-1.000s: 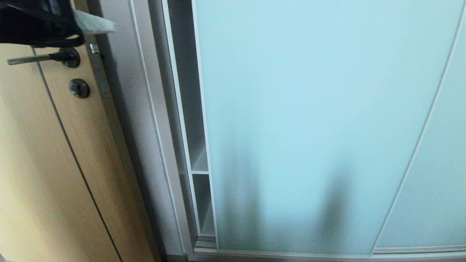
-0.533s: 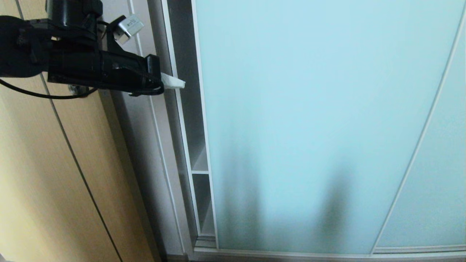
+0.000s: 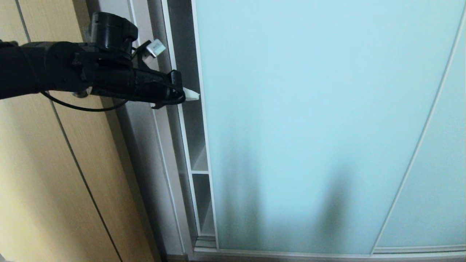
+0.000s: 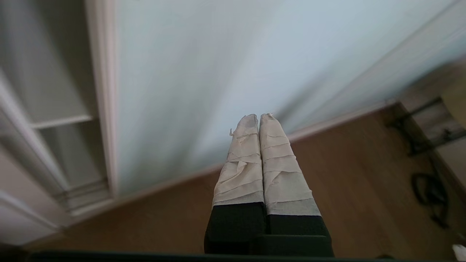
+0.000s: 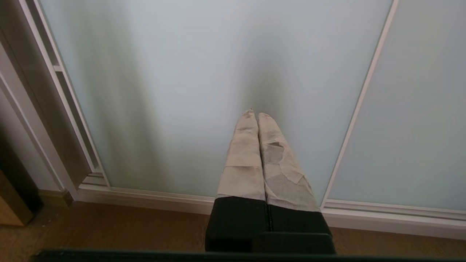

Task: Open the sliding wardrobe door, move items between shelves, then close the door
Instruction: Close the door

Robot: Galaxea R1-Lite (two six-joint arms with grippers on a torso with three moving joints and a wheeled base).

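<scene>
Movement: since a second earlier, the left gripper (image 3: pixel 192 95) had swung in from the upper corner beside the tan wooden door (image 3: pixel 43 174) and reached the left edge of the sliding wardrobe door (image 3: pixel 320 123).
Left gripper: its taped fingers (image 4: pixel 251 163) were pressed flat together, holding nothing, the tip at the narrow gap just left of the sliding wardrobe door's frame; contact with the frame could not be judged.
Sliding wardrobe door: the frosted aqua panel covered nearly the whole opening, with only a thin strip of the wardrobe interior exposed along its left edge.
Shelves: one white shelf board (image 3: pixel 200 171) showed in that strip, left of the sliding wardrobe door's lower half.
Items: no clothing was visible; two dark blurs showed through the lower part of the sliding wardrobe door.
Right gripper (image 5: pixel 257 115): fingers closed on nothing, pointing at the lower part of the sliding wardrobe door above the bottom track (image 5: pixel 153 198).
Floor (image 4: pixel 346 174): brown wood ran along the foot of the sliding wardrobe door.
</scene>
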